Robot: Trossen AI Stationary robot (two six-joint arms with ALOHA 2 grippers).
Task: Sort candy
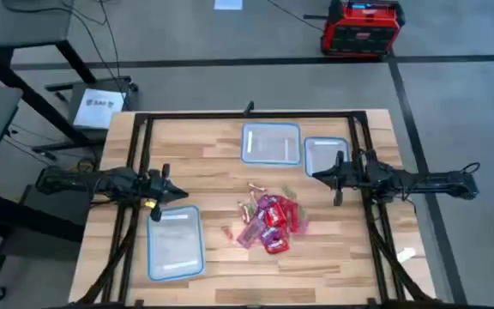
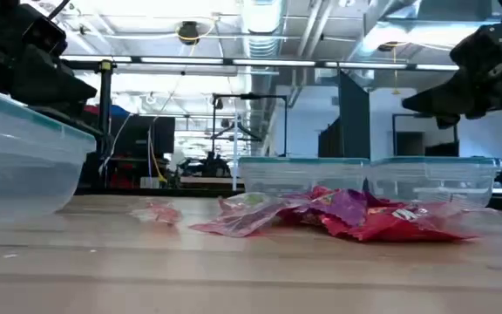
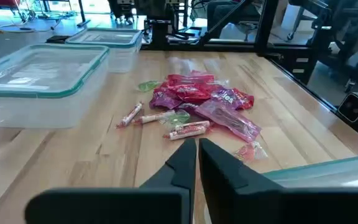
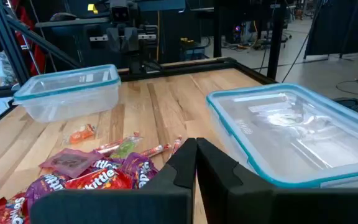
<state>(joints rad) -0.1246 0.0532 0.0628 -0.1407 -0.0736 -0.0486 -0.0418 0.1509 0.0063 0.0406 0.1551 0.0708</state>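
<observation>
Closest to the low camera, bare wooden planking of the counter is filling the foreground, pale and striped lengthwise. Beyond it the candy is lying in a loose heap of red, pink and purple packets, with one small pink piece sitting apart to the side. Behind, an open workshop is showing: ceiling ducts, strip lights and dark frames.

From above, the candy is resting near the counter's middle, between three clear containers: one at the near left, one at the far centre and one just beside it on the right. Grey floor is surrounding the counter, with a red and black box standing on it at the far side.

The left pincer is hovering over the far edge of the near-left container, its fingers pressed together around nothing. The right pincer is hanging over the right-hand container, likewise closed and empty.

Both wrist views are revealing slim tan rolled sweets and a green wrapper at the heap's edge; the right wrist view is showing lettering on the purple packets.
</observation>
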